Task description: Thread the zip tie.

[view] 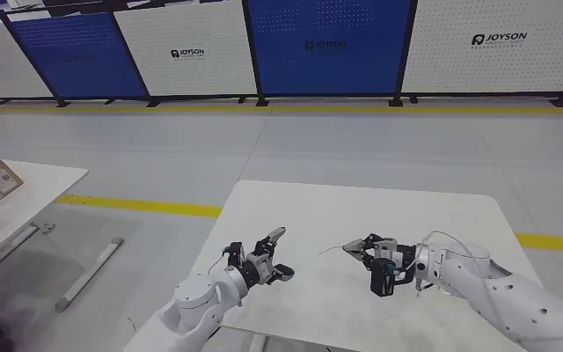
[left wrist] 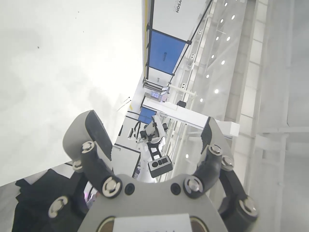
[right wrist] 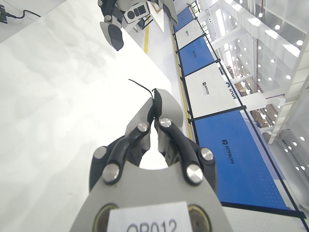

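A thin black zip tie (right wrist: 142, 86) sticks out of my right gripper (right wrist: 154, 97), which is shut on it above the white table (view: 352, 211). In the top view the zip tie (view: 329, 250) points from the right gripper (view: 350, 247) toward my left gripper (view: 283, 253), a short gap away. The left gripper (left wrist: 154, 131) is open with nothing between its fingers (left wrist: 96, 126). From the right wrist view the left gripper (right wrist: 142, 25) faces back with its jaws spread. In the left wrist view the zip tie (left wrist: 124, 103) is seen far off, beside the right gripper (left wrist: 144, 134).
Both grippers hover near the table's front half; its far half is bare. A second white table (view: 26, 189) stands off to the left. A yellow floor line (view: 141, 206) and blue and white partition panels (view: 330, 44) lie beyond.
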Robot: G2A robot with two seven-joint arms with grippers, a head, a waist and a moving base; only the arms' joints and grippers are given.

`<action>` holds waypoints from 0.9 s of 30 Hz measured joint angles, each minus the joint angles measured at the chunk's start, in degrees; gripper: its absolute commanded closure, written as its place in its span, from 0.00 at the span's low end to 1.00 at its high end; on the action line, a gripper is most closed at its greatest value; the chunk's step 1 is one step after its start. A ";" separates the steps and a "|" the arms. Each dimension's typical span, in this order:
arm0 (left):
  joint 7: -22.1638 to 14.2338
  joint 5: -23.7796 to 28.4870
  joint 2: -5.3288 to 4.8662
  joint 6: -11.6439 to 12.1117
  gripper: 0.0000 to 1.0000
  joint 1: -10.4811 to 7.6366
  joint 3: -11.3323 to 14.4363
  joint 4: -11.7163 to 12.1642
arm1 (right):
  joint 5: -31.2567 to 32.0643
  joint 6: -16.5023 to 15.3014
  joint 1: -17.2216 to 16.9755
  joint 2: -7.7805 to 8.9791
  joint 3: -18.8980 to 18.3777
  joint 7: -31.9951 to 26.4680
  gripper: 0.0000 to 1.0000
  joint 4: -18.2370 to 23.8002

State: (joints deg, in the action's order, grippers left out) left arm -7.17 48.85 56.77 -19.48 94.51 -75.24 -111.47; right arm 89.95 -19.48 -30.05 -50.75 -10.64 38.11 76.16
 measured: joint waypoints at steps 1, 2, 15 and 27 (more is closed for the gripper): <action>-0.21 -0.07 0.02 0.00 0.00 0.09 -0.05 -0.02 | 0.00 0.00 -0.01 0.01 -0.02 -0.02 1.00 0.01; -0.26 -0.09 0.03 0.00 0.00 0.11 -0.06 -0.03 | 0.00 0.00 -0.01 0.01 -0.02 -0.02 1.00 0.02; 0.90 7.89 -0.34 0.00 0.00 -0.33 3.51 -0.36 | 0.00 0.36 1.43 -1.19 0.78 -6.47 1.00 2.17; 13.84 16.71 -0.96 0.00 0.00 -8.35 11.04 1.04 | 0.00 0.00 1.59 -3.54 0.90 -7.79 1.00 2.41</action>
State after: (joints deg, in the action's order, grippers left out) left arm 6.66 65.55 55.82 -19.48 86.16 -64.20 -110.42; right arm 89.95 -19.48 -28.46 -54.29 -9.74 30.32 78.56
